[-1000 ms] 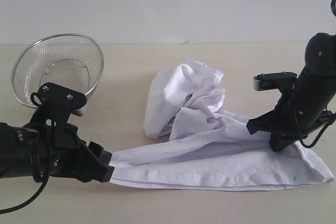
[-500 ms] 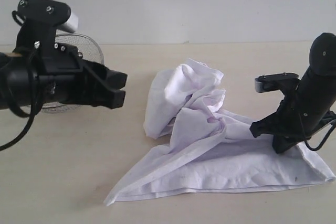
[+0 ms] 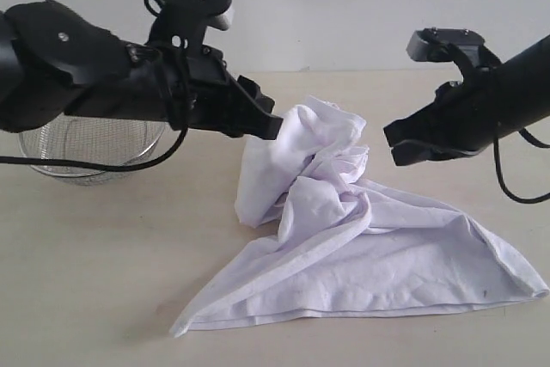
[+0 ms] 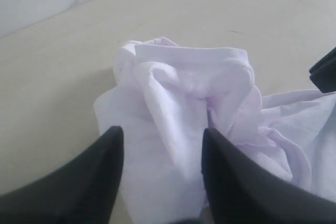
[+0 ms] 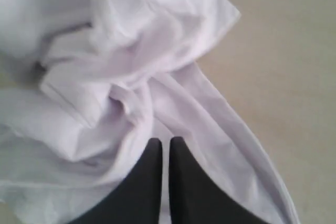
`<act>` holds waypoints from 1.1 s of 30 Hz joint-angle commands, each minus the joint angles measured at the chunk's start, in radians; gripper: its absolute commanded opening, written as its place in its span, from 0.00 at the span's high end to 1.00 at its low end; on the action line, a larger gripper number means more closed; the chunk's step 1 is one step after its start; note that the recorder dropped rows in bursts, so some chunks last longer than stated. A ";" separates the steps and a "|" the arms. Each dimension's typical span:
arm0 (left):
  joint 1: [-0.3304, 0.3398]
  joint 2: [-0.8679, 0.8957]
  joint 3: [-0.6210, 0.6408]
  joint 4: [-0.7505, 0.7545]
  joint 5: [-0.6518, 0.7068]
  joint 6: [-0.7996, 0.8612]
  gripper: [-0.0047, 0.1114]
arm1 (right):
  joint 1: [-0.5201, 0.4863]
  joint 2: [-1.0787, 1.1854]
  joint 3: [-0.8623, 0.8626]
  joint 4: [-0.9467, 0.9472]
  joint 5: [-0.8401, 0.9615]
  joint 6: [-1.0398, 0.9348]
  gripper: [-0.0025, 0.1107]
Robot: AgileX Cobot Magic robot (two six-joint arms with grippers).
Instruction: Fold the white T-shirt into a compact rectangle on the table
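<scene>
The white T-shirt (image 3: pixel 344 251) lies crumpled on the table (image 3: pixel 103 255), a bunched mound at the back and a flatter spread toward the front right. My left gripper (image 3: pixel 276 124) hovers at the mound's left top, open, and nothing sits between its fingers. In the left wrist view that gripper (image 4: pixel 160 132) frames the T-shirt (image 4: pixel 178 87) below it. My right gripper (image 3: pixel 389 145) hangs shut above the shirt's right side, clear of the cloth. The right wrist view has the right gripper (image 5: pixel 165 141) over folds of the T-shirt (image 5: pixel 131 51), holding nothing.
A silver wire-mesh basket (image 3: pixel 82 150) stands at the back left of the table, partly hidden behind my left arm. Bare tabletop lies in front of and left of the shirt. A pale wall runs behind the table's far edge.
My left gripper left the shirt's front left corner, rose and swung right to the mound. That corner dropped onto the table. My right gripper lifted off the shirt's right part.
</scene>
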 commanded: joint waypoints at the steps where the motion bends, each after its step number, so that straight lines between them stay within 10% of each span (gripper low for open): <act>1: 0.003 0.068 -0.076 0.012 0.012 0.002 0.59 | -0.004 -0.003 0.001 0.277 -0.034 -0.250 0.86; 6: 0.003 0.105 -0.103 0.012 0.030 0.002 0.59 | -0.002 0.000 -0.031 0.327 -0.052 -0.242 0.56; 20: 0.040 0.109 -0.105 0.023 0.035 0.006 0.59 | 0.000 0.174 -0.129 0.418 0.034 -0.144 0.55; 23: 0.076 0.109 -0.105 0.023 0.035 0.004 0.60 | 0.026 0.182 -0.129 0.418 0.028 -0.145 0.69; 25: 0.111 0.120 -0.105 0.023 0.064 0.004 0.67 | 0.057 0.182 -0.141 0.418 0.004 -0.196 0.99; 33: 0.181 0.141 -0.105 0.063 0.080 -0.001 0.76 | 0.120 0.182 -0.326 0.414 0.080 -0.187 0.98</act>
